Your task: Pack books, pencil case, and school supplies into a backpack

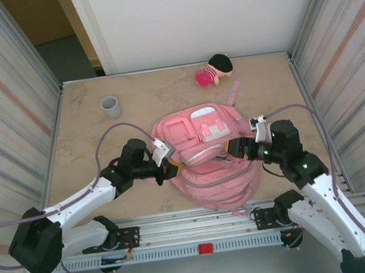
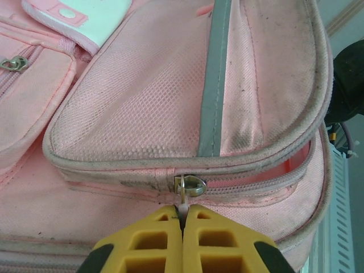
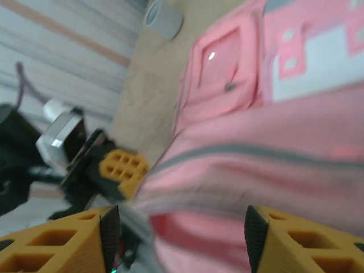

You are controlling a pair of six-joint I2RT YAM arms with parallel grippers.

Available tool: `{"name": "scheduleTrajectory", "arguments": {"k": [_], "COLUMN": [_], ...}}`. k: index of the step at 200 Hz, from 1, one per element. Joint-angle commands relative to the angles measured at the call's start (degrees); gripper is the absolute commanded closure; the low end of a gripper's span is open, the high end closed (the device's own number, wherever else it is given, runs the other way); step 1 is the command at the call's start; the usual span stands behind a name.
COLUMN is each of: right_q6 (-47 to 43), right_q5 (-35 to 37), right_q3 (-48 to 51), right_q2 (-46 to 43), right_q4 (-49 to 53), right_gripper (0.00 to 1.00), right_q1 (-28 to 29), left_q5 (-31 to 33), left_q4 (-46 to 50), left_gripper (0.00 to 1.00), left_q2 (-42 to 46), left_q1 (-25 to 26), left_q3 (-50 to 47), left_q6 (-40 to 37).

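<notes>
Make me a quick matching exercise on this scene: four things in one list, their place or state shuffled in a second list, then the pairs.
1. left gripper
2. right gripper
3. cup
4. doll

A. lying at the far edge, behind the backpack
B. open, at the backpack's right side
C. upright, far left of the table
D. shut on a zipper pull

Pairs: 1-D, 2-B, 3-C, 4-A

A robotics test cell in a laboratory is indicated: a beige stone-patterned counter (image 1: 84,148) is boxed in by ribbed panels (image 1: 4,98) on both sides and a white board (image 1: 188,16) at the back. A cabled left arm (image 1: 77,202) and right arm (image 1: 322,186) are bolted to an aluminium rail (image 1: 201,231) along its near edge.
</notes>
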State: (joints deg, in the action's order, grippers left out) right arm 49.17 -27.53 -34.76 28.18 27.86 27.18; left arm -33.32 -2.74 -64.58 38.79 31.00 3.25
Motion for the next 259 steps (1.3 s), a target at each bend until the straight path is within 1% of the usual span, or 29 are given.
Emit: {"name": "scheduleTrajectory", "arguments": {"k": [1,9,27,44,58,86,105,119,130,144,154,165,185,202,228,259], "right_q6": [18.9,22.63,27.44,29.81,30.74,31.43,31.51,32.09,32.37,32.57,32.9,33.23,34.06,34.32,34.29,33.39], "right_q5": [2.72,3.7,7.18,11.47,14.54,15.96,17.2,18.12,18.2,19.48,21.19,23.26,26.75,28.98,31.14,33.03], "right_q3": [3.85,5.22,7.9,9.92,11.2,12.61,12.46,12.33,11.67,11.39,11.53,12.03,13.64,14.5,14.88,15.07], "right_q2": [-4.96,-6.1,-6.83,-5.55,-3.3,2.73,6.57,9.71,12.08,13.82,14.33,14.6,15.14,16.03,17.82,18.36], "right_q4": [2.08,0.27,-4.46,-10.05,-15.0,-25.87,-30.08,-33.03,-33.67,-33.64,-33.31,-33.37,-34.1,-34.95,-35.93,-37.64], "right_gripper": [0.37,0.37,0.37,0.36,0.37,0.38,0.41,0.42,0.43,0.47,0.53,0.62,0.82,0.9,0.95,0.96], "right_q1": [5.11,7.29,12.99,17.87,20.78,22.97,23.43,24.15,24.3,24.31,24.35,24.49,25.04,25.81,26.78,26.88], "left_q5": [2.88,2.88,2.65,2.63,2.69,2.33,2.31,2.04,1.96,1.92,1.57,1.26,0.27,-0.64,-1.51,-3.25], "left_q4": [-0.69,-0.68,-0.85,-0.72,-0.84,-1.62,-1.92,-1.98,-2.23,-2.56,-2.97,-3.12,-3.06,-2.59,-2.02,-0.75], "left_gripper": [1.0,1.0,1.0,1.0,1.0,1.0,1.0,1.0,1.0,1.0,1.0,1.0,1.0,1.0,1.0,1.0], "left_q2": [0.27,0.26,0.67,1.19,1.64,2.68,2.85,2.62,2.61,2.61,2.65,2.57,2.34,2.13,2.49,2.71], "left_q1": [-0.2,-0.2,-0.2,-0.2,-0.2,-0.07,-0.01,0.0,0.06,0.22,0.33,0.49,0.89,1.57,2.82,3.57], "left_q3": [1.07,1.08,0.99,0.79,0.46,-0.63,-0.73,-0.63,-0.73,-0.68,-0.75,-0.68,-0.37,0.08,0.77,1.12], "left_q6": [-1.09,-1.09,-1.06,-1.08,-1.11,-1.09,-1.46,-1.66,-1.8,-1.64,-1.59,-1.66,-1.75,-2.01,-1.93,-2.19]}}
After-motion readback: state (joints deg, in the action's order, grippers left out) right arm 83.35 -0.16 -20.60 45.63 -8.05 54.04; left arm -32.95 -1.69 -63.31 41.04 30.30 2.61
